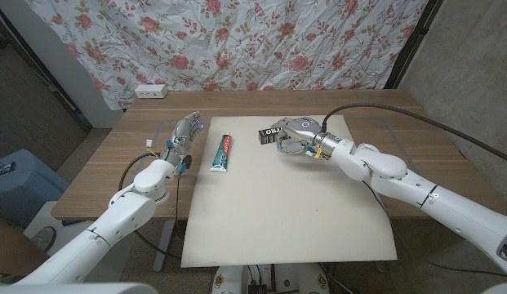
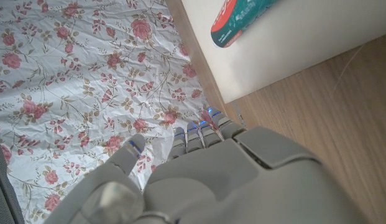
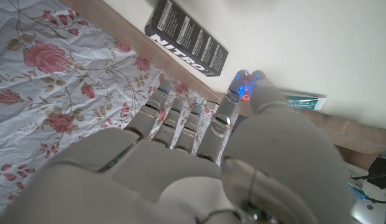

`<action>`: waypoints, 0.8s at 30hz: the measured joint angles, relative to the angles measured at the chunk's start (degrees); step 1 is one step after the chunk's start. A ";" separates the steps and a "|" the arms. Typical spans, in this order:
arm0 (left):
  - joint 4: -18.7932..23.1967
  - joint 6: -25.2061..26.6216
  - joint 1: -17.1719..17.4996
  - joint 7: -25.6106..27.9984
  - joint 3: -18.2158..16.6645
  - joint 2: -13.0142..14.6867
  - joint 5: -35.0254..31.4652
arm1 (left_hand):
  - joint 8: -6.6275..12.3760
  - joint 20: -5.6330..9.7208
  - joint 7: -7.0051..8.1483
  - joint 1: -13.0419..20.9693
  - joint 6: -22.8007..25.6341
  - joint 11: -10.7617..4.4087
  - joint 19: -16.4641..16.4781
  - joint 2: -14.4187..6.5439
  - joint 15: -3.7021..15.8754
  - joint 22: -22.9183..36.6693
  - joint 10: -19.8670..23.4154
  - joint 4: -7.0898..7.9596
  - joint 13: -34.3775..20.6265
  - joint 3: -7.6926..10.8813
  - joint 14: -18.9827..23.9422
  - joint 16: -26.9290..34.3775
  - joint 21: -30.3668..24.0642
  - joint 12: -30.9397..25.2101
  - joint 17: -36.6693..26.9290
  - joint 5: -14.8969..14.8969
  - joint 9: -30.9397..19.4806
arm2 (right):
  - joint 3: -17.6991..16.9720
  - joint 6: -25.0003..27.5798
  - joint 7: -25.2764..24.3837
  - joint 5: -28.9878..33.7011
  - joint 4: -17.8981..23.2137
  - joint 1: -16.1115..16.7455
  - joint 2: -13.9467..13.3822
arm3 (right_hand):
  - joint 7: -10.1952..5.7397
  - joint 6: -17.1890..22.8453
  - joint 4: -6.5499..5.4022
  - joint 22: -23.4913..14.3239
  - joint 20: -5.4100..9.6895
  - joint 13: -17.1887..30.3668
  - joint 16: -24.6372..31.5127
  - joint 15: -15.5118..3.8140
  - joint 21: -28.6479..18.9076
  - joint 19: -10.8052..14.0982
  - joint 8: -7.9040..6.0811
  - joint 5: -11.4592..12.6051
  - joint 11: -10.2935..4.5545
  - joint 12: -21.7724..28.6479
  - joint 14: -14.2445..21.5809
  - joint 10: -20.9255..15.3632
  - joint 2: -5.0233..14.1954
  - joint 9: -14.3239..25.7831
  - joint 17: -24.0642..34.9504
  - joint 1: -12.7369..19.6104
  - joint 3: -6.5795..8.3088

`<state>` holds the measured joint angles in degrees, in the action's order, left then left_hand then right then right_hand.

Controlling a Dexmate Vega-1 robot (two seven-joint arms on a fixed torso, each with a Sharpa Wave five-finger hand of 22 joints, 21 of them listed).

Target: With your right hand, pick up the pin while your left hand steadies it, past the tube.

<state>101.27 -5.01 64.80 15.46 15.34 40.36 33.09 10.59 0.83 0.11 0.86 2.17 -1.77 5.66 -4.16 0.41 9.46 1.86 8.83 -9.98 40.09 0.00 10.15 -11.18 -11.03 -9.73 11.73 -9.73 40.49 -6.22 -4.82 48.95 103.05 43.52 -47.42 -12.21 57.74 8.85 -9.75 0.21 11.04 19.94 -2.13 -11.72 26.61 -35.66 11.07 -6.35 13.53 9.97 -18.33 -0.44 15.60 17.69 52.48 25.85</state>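
No pin can be made out; a black box (image 1: 272,132) lies past the tube (image 1: 223,153) on the counter (image 1: 98,180), long side crosswise, just left of the right robot hand (image 1: 300,135), fingers spread, holding nothing; the left robot hand (image 1: 185,133), likewise empty-fingered, stands beyond the tube, farther off

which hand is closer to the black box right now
Right. The right hand hovers right beside the black box, fingers toward it. The left hand stands on the far side of the toothpaste tube, apart from the box.
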 measured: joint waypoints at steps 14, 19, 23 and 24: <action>8.21 4.18 3.18 3.72 0.55 2.84 -5.49 | 0.46 0.00 -0.23 0.00 2.05 -0.28 0.00 0.00 0.22 0.00 0.28 -0.23 0.00 0.72 -0.22 0.00 0.00 0.00 0.00 0.00 0.00 | -1.68 -1.83 -5.83 -3.28 -0.99 2.01 0.32 | -0.01 0.00 0.00 0.00 0.00 0.00 0.20 0.09 0.00 -0.01 0.11 -0.28 -0.20 0.00 0.08 -0.61 0.00 -0.31 0.28 0.00 0.00; 8.21 6.47 3.18 5.01 0.55 2.84 -8.89 | 0.46 0.52 -0.13 0.00 2.63 -0.59 0.09 0.00 0.25 0.00 0.59 -0.41 0.00 0.90 -0.18 0.00 0.00 0.00 0.14 0.00 0.00 | -2.07 -1.83 -5.83 -3.28 -1.47 2.38 0.57 | -0.21 0.65 0.00 0.00 -0.01 -0.01 0.20 0.09 0.00 -0.01 0.29 -0.28 -0.20 0.00 0.08 -0.61 0.00 -0.34 0.28 0.00 0.00; 12.02 7.45 3.77 5.84 2.28 4.11 -11.15 | 0.46 1.14 -0.11 0.00 3.99 -0.89 0.71 0.00 0.94 0.00 1.73 -0.40 0.00 1.36 0.51 0.00 0.00 -0.23 0.13 0.00 0.00 | -2.43 -2.74 -8.42 -4.85 -1.78 2.71 0.79 | -0.20 0.82 0.00 0.00 -0.01 -0.01 0.20 -0.32 0.00 -0.01 0.33 -0.28 -0.26 0.00 0.49 -0.97 -0.01 -0.33 0.28 0.00 0.00; 12.02 7.81 3.77 6.16 2.28 4.11 -11.94 | 0.46 1.13 -0.11 0.00 3.99 -0.88 0.70 0.00 0.94 0.00 1.72 -0.40 0.00 1.36 0.51 0.00 0.00 -0.23 0.13 0.00 0.00 | -2.54 -2.74 -8.42 -4.85 -1.85 2.85 0.85 | -0.20 0.82 0.00 0.00 -0.01 -0.01 0.20 -0.32 0.00 -0.01 0.44 -0.28 -0.19 0.00 0.49 -1.04 -0.01 -0.33 0.28 0.00 0.00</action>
<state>113.29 2.79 68.58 21.63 17.62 44.46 21.15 11.05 1.96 0.00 0.86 6.16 -2.65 6.36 -4.16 1.35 9.46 3.58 8.43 -9.99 41.45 0.51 10.15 -11.18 -11.26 -9.59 11.73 -9.72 37.95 -8.95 -13.24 44.10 101.19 46.37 -46.57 -12.41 58.56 8.85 -9.75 0.21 11.04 20.14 -2.45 -11.72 26.61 -35.22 10.79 -6.54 13.53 10.47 -19.37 -0.44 15.27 17.97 52.48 25.85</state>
